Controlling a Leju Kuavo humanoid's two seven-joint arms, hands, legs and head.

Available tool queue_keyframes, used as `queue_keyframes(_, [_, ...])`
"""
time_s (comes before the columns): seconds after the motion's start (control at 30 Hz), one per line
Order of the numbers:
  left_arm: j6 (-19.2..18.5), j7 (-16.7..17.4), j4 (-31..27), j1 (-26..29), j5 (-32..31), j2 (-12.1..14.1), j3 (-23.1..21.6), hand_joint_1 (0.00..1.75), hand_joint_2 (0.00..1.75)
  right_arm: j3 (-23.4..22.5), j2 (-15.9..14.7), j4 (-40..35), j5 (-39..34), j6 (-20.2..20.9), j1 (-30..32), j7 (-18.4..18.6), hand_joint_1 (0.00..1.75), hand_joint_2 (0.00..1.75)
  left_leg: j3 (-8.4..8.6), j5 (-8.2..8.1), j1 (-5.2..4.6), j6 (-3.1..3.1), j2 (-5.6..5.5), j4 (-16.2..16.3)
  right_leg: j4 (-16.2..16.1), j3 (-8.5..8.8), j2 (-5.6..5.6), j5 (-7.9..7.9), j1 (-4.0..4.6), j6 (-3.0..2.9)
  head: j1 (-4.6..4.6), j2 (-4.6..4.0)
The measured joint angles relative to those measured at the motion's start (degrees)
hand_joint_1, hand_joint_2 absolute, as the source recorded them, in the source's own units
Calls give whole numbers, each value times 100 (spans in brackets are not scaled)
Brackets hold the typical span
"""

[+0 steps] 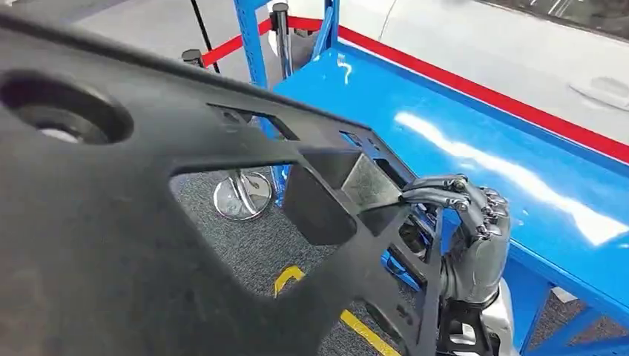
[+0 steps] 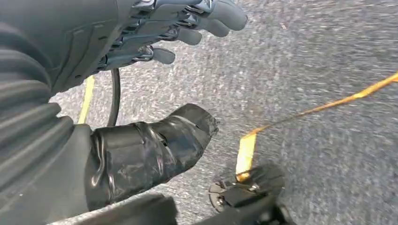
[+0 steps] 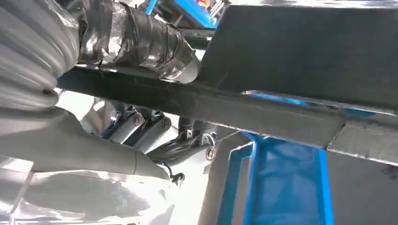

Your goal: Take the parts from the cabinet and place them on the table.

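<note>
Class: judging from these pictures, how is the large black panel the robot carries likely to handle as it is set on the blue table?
The black panel probably stays stiff: it spans the view without sagging. Its cut-outs suggest it is light for its size. Gripped at one edge by the right hand, it may swing or tip.
</note>
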Motion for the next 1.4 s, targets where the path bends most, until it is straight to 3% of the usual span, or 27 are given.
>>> queue_keyframes(0.03, [-11,11,0,24,-2,0,-4,0,175,0,-7,-24,0,0,1,4,175,175,88,58,101,31,-47,-113,58,-16,92,-68,-16,34,20,0])
queue_keyframes(0.07, [-28,28,0,22,-4,2,-7,0,175,-2,-9,-35,0,0,13,11,175,175,123,73,86,39,-96,-161,181,-40,396,-145,-17,45,57,0])
queue_keyframes(0.1, [-48,33,0,10,-9,11,-7,0,175,-2,-13,-52,0,0,13,13,175,175,123,84,88,64,-145,-165,543,-197,568,-364,-10,25,125,0])
queue_keyframes(0.17, [-96,90,0,-14,-53,9,-20,0,175,-2,-24,-61,-28,4,46,13,175,175,117,75,85,88,-273,-154,1461,-647,660,-764,-10,26,164,0])
queue_keyframes(0.2, [-101,105,0,-15,-70,7,-35,0,175,-2,-24,-63,-46,15,58,11,175,175,116,71,85,92,-336,-145,1712,-789,663,-812,-10,33,162,0])
queue_keyframes(0.27, [-92,131,0,-17,-74,7,-52,0,175,-2,-28,-74,-96,37,56,-4,175,175,119,47,107,73,-499,-90,1452,-723,664,-470,-33,55,162,0])
queue_keyframes(0.33, [-90,129,0,-61,-90,9,-52,0,175,-2,-31,-94,-94,46,56,-2,175,175,114,-15,143,12,-660,20,512,-311,779,70,-100,87,166,0])
queue_keyframes(0.37, [-92,129,0,-93,-120,13,-54,0,175,-2,-33,-103,-66,44,61,13,175,175,76,-53,157,-31,-722,79,277,-179,1029,16,-138,100,177,0])
queue_keyframes(0.4, [-98,138,0,-170,-129,20,-55,0,175,-2,-33,-131,-28,44,68,20,175,175,-9,-83,133,-74,-817,207,191,-185,1087,-1,-133,85,214,0])
queue_keyframes(0.5, [-107,146,0,-209,-177,26,-68,0,175,-2,-37,-168,13,44,84,46,175,175,-63,-13,178,-151,-942,142,228,-198,944,34,-69,9,254,0])
queue_keyframes(0.53, [-107,153,0,-211,-175,48,-70,0,175,-2,-37,-175,13,44,83,48,175,175,-106,-37,182,-162,-948,160,207,-189,881,55,-123,-31,254,0])
queue_keyframes(0.6, [-107,153,-2,-224,-177,42,-74,0,175,-2,-37,-201,13,44,88,57,175,175,-266,-246,137,-213,-422,551,204,-181,781,52,-99,-67,249,0])
queue_keyframes(0.67, [-107,153,-2,-282,-177,42,-87,0,175,-2,-37,-216,13,44,93,74,175,175,-703,-622,160,-244,-265,1406,205,-184,634,38,-54,-116,317,0])
queue_keyframes(0.73, [-107,153,-2,-300,-177,42,-101,0,175,-2,-37,-216,13,44,105,74,175,175,-962,-693,159,-225,-246,1873,205,-180,486,24,-19,-136,323,0])
queue_keyframes(0.77, [-107,153,-2,-295,-177,42,-101,0,175,-2,-37,-219,13,44,105,74,175,175,-889,-548,154,-199,-242,1711,205,-174,425,17,-3,-145,323,0])
queue_keyframes(0.83, [-107,153,-2,-294,-177,44,-101,0,175,-2,-37,-232,13,44,104,76,175,175,-407,-75,102,-91,-161,768,203,-151,303,0,21,-149,339,0])
queue_keyframes(0.87, [-107,153,-2,-304,-177,46,-101,0,175,-2,-37,-247,13,44,105,77,175,175,-160,55,38,-19,15,315,195,-133,250,-9,22,-145,354,0])
queue_keyframes(0.9, [-107,153,-2,-324,-177,52,-101,0,175,-2,-37,-253,15,44,107,76,175,175,-116,-49,-30,16,187,187,179,-124,209,-18,36,-133,395,0])
queue_keyframes(1.03, [-103,136,-2,-335,-210,63,-101,0,175,-2,-37,-266,48,26,113,76,175,175,-76,32,-60,77,-56,46,87,-50,0,-22,41,-33,452,0])
queue_keyframes(1.07, [-103,149,-4,-322,-240,59,-103,0,175,-2,-41,-282,79,20,118,81,175,175,24,102,38,87,-90,-81,106,-60,15,-66,64,3,467,0])
queue_keyframes(1.13, [-122,183,-4,-363,-299,57,-107,0,175,-2,-44,-315,114,-9,132,85,175,175,74,130,32,133,-185,-139,617,-272,473,-377,49,9,592,-7])
queue_keyframes(1.2, [-160,249,-4,-391,-317,70,-109,0,175,-2,-46,-326,118,-13,191,83,175,175,66,116,32,148,-324,-119,1506,-736,636,-724,33,26,621,-2])
queue_keyframes(1.23, [-173,260,-4,-389,-319,72,-109,0,175,-2,-46,-326,118,-13,207,83,175,175,65,107,36,147,-409,-103,1736,-887,641,-722,20,40,619,-2])
queue_keyframes(1.3, [-181,275,-4,-362,-304,74,-109,0,175,-2,-46,-326,100,-15,197,83,175,175,64,77,58,114,-561,-53,1404,-779,651,-372,-14,63,614,-2])
queue_keyframes(1.33, [-181,273,-4,-347,-289,74,-109,0,175,-2,-46,-326,66,-15,192,79,175,175,64,48,79,78,-648,1,936,-575,695,-77,-44,80,610,-2])
queue_keyframes(1.37, [-181,264,-4,-337,-253,74,-109,0,175,-2,-44,-326,26,-17,180,70,175,175,52,6,99,43,-732,70,436,-343,840,179,-82,105,614,-2])
queue_keyframes(1.4, [-170,238,-4,-312,-229,79,-109,0,175,-2,-44,-321,-13,-22,169,55,175,175,-7,-33,105,-3,-792,124,322,-262,1157,42,-120,115,616,-2])
